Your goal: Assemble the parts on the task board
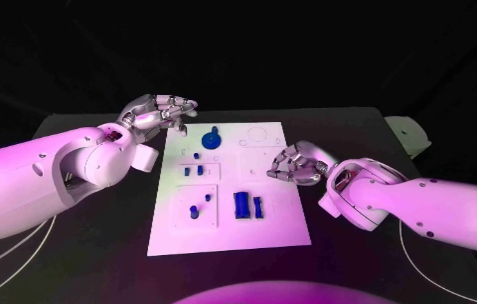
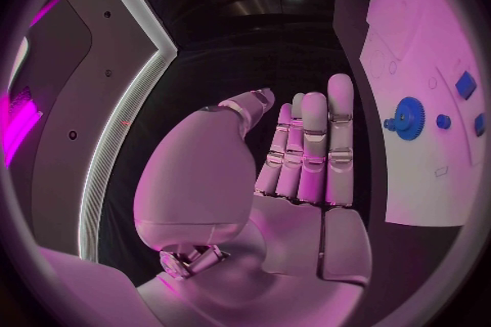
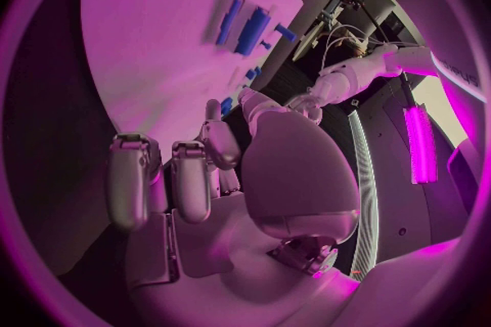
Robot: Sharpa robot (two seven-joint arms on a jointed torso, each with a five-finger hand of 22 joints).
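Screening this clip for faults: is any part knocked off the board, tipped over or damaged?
Nothing stands out. The blue parts, the gear among them, all lie on the task board, which sits flat on the table. Neither the left hand nor the right hand holds a part.

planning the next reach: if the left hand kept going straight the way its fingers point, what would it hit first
Probably nothing soon. The left hand hovers open beside the task board, fingers running along its edge, with the blue gear off to the side. Depth is unclear.
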